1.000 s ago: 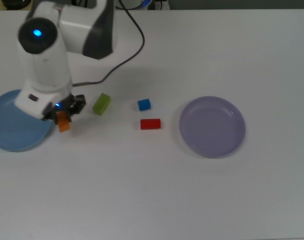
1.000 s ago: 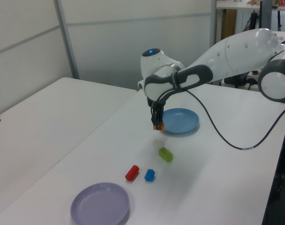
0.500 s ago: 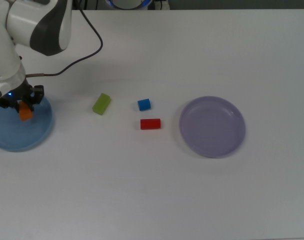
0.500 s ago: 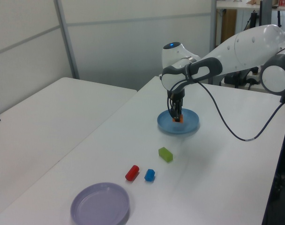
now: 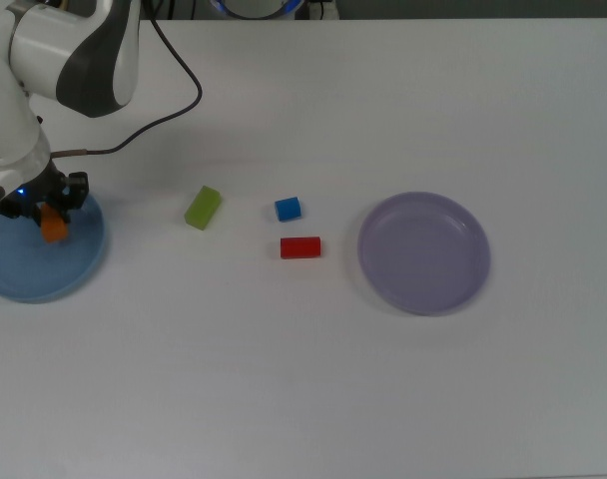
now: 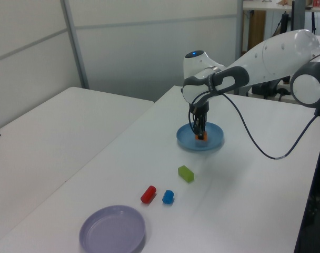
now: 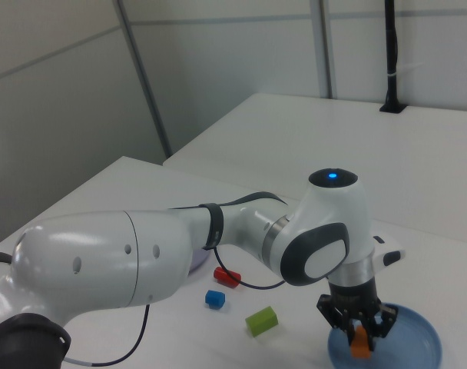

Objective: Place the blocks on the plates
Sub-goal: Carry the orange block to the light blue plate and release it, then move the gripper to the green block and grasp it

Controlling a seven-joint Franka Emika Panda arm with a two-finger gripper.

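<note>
My gripper (image 5: 52, 215) is clamped on the orange block (image 5: 53, 229), low over the blue plate (image 5: 29, 279) at the top view's far left, so it lands inside the rim. Green block (image 5: 203, 207), blue cube (image 5: 289, 209) and red block (image 5: 301, 247) wait on the table; lavender plate (image 5: 423, 252) is empty.

My arm (image 7: 141, 261) is glossy white, built of fat rounded shells with dark grey bands at the joints. A small blue light (image 7: 331, 176) glows on the domed cap above my wrist. A thin black cable (image 6: 255, 139) loops loose from the wrist back along the arm. My gripper (image 7: 359, 332) is black, below a white flange, with a small blue glow beside it.
</note>
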